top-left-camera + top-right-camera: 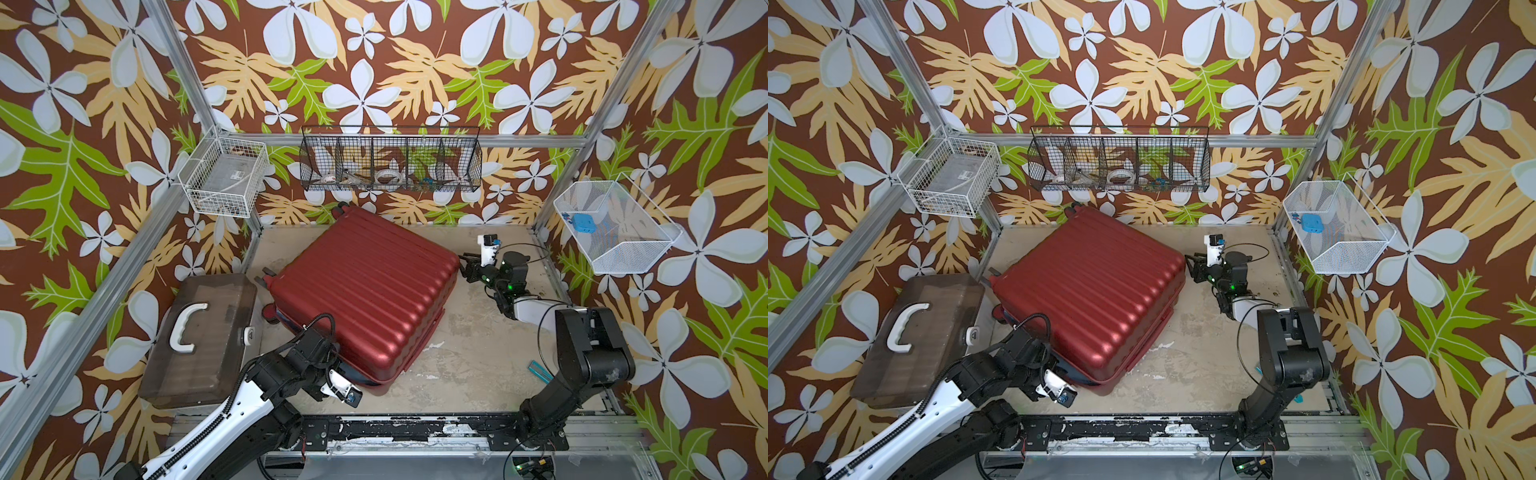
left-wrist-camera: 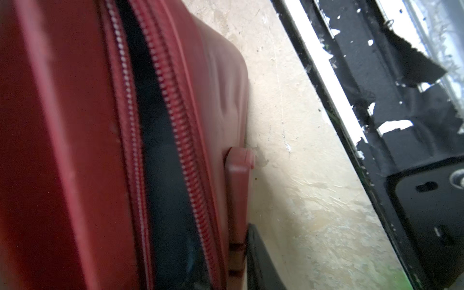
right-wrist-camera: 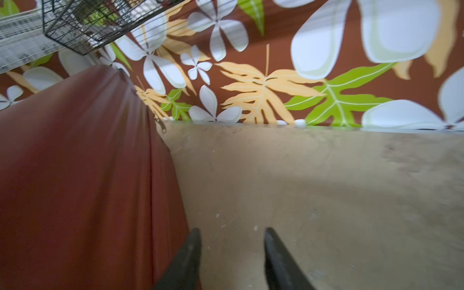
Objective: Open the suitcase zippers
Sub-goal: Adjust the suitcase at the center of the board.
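Note:
The dark-red ribbed suitcase (image 1: 365, 286) (image 1: 1096, 286) lies flat on the table, turned at an angle. My left gripper (image 1: 347, 380) (image 1: 1065, 384) is pressed against its near-left side at the seam. In the left wrist view the zipper (image 2: 183, 150) is parted, with a dark gap between its two rows of teeth. Only one black finger (image 2: 261, 256) shows there, beside a red stud, so its grip is unclear. My right gripper (image 1: 465, 266) (image 3: 232, 236) stands open and empty just off the suitcase's right side (image 3: 75, 175). A small metallic pull tab (image 3: 163, 126) hangs further along that side.
A brown translucent box with a white handle (image 1: 199, 340) lies to the left of the suitcase. Wire baskets hang on the back wall (image 1: 390, 160), the left post (image 1: 224, 178) and the right wall (image 1: 615, 228). A small teal tool (image 1: 540, 370) lies near the right arm's base.

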Robot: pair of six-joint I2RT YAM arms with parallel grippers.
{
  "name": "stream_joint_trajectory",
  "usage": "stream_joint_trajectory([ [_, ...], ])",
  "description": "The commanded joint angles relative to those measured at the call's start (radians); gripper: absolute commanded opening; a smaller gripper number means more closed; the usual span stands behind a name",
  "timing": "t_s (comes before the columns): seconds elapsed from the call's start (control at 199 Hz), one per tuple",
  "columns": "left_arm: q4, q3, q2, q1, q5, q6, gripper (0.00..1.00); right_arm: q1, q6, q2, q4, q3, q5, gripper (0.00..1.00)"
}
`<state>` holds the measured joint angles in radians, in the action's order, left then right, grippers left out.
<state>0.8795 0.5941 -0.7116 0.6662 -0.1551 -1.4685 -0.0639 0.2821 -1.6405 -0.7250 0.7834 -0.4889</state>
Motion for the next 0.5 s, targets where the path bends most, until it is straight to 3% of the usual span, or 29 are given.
stream_joint_trajectory([
  [0.0, -0.242, 0.045, -0.077, 0.032, -0.036, 0.112, 0.0, 0.026, 0.1, 0.091, 0.003, -0.081, 0.154, 0.66],
  [0.276, -0.425, 0.092, -0.284, 0.232, -0.015, 0.293, 0.0, 0.081, 0.22, 0.493, 0.138, -0.35, 0.291, 0.71],
  [0.387, -0.559, 0.138, -0.376, 0.319, 0.002, 0.383, 0.0, 0.064, 0.169, 0.733, 0.368, -0.361, 0.298, 0.73],
  [0.497, -0.681, 0.221, -0.501, 0.414, 0.038, 0.466, 0.0, -0.025, 0.14, 0.917, 0.588, -0.333, 0.352, 0.76],
])
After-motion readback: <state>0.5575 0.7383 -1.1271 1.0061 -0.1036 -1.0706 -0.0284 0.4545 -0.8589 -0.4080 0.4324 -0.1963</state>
